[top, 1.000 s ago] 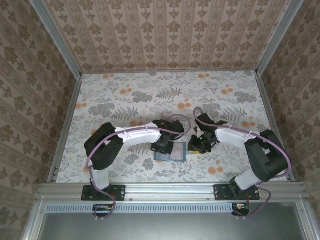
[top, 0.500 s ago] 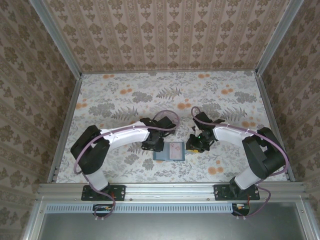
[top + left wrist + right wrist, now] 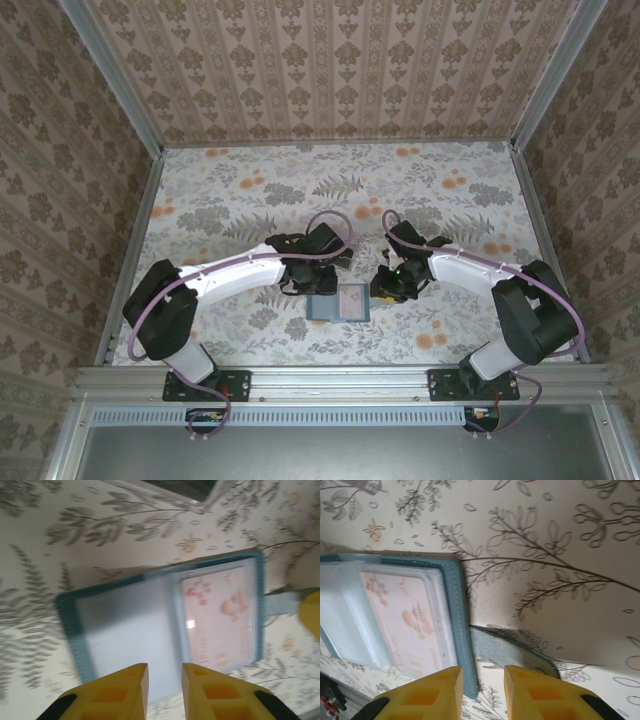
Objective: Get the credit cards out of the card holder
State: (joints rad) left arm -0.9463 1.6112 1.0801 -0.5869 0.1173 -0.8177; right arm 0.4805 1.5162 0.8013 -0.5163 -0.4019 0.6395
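Floral-print tabletop (image 3: pixel 230 200), patterned walls around. Teal card holder (image 3: pixel 340 303): open, flat, near centre, between both arms. Pale pink credit card (image 3: pixel 220 615): seated in the panel nearer the right arm; other panel blue-grey. Grey-teal strap tab (image 3: pixel 510 652): runs under the right gripper (image 3: pixel 483 676), whose grip cannot be told. Over the holder, the left gripper (image 3: pixel 164 674): fingers narrowly parted, empty.

Soft even light, left wrist view blurred, glare on pink card (image 3: pixel 220 615)

Left gripper (image 3: pixel 164 670) and right gripper (image 3: pixel 482 672) crowd the card holder (image 3: pixel 340 303) on two sides; the table (image 3: pixel 300 190) beyond lies open.
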